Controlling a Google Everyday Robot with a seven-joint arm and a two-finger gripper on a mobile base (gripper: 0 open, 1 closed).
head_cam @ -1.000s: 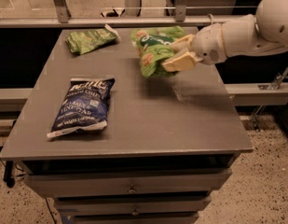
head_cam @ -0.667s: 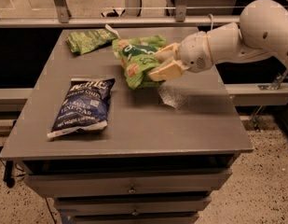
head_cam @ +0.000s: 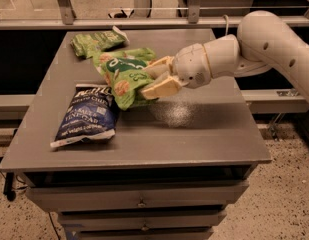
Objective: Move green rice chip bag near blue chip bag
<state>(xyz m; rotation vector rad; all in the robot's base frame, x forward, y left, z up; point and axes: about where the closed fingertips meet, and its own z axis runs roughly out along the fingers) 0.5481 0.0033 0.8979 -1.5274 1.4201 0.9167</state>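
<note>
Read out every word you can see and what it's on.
"Kettle", likely: top of the blue chip bag; its lower lines are too blurred.
White lettering on the green rice chip bag, held in the hand over the table: unreadable.
Nothing legible on the small green bag.

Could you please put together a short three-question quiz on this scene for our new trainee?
1. True or false: the gripper holds the green rice chip bag.
2. Where does the blue chip bag lie on the table? A) front left B) back right C) inside a drawer
3. What lies at the table's back left corner?

Key: 1. True. 2. A. 3. A smaller green bag.
</note>
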